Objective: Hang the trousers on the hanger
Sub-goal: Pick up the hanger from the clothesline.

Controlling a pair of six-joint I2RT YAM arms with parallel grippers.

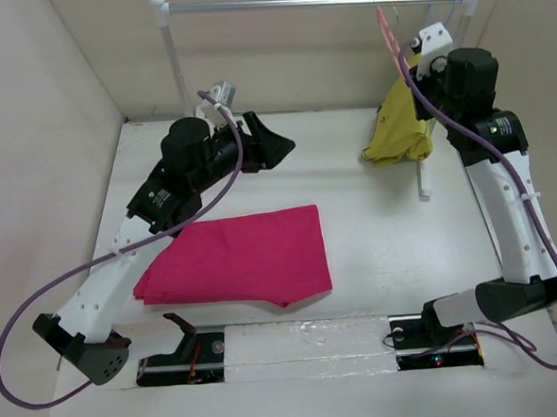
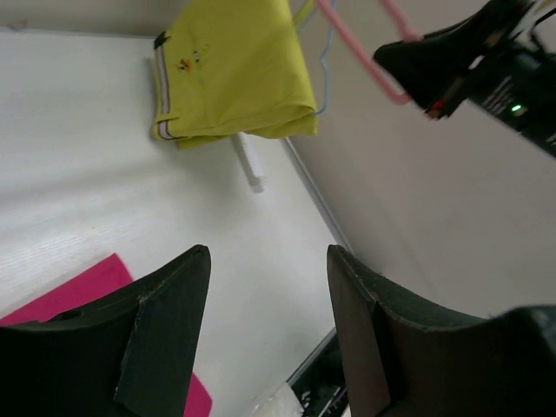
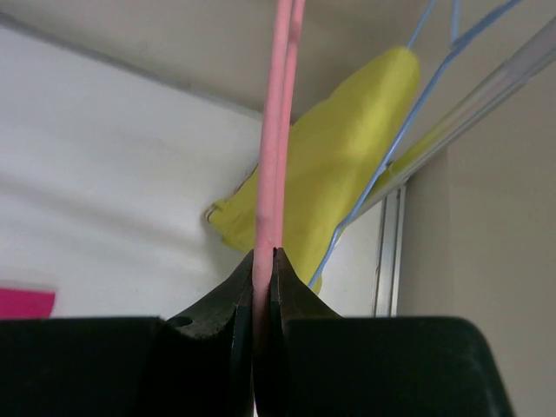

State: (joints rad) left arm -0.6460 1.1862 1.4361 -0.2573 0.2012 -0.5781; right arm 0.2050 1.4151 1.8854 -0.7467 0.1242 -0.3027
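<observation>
Hanger point(image 3: 275, 130) tight within high right gripper point(image 3: 263, 265)

You have soft, matt magenta cloth trousers point(image 1: 239, 253) at the eight o'clock of the white bench point(image 1: 384, 230), itself matt and faintly grained. At one o'clock, the salmon-pink triangular hanger point(image 3: 276, 130) looks like smooth plastic, the mustard-yellow garment point(image 1: 397, 135) matt cloth, the silver rail point(image 1: 313, 2) shiny metal.
</observation>
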